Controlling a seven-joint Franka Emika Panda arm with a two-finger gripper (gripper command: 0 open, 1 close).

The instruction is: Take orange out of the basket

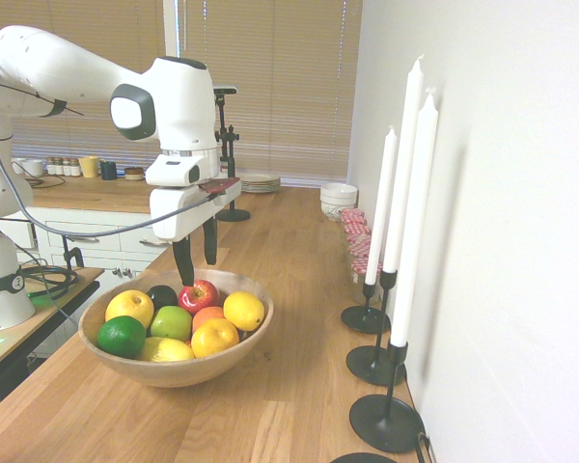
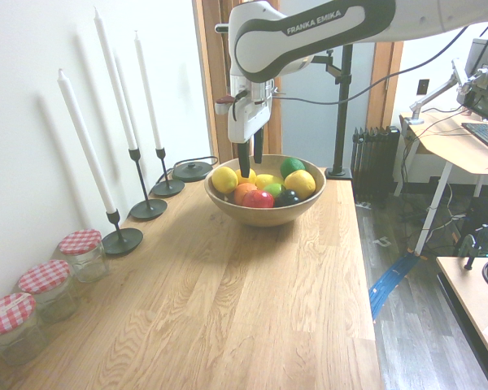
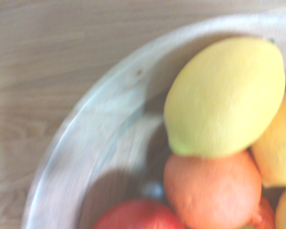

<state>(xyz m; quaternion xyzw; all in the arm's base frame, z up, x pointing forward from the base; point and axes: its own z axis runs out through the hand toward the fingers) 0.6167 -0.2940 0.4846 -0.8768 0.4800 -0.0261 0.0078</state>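
Note:
The basket [image 1: 106,357] is a wide wooden bowl on the counter, full of fruit. The orange [image 1: 207,316] is small and reddish-orange, lying between a red apple [image 1: 199,294] and a lemon [image 1: 243,310]. The second exterior view shows the orange [image 2: 244,192] near the basket's [image 2: 264,218] near left rim. My gripper [image 1: 198,272] hangs open and empty just above the fruit at the bowl's far side, also seen as the gripper [image 2: 250,167] over the lemon side. In the wrist view the orange [image 3: 212,188] lies close below a lemon [image 3: 224,95], inside the basket wall [image 3: 100,133].
Three tall white candles in black holders [image 1: 384,422] stand along the wall beside the bowl. Jars with red checked lids [image 2: 81,253] line the wall further along. Plates [image 1: 258,182] and white bowls [image 1: 338,198] sit at the counter's far end.

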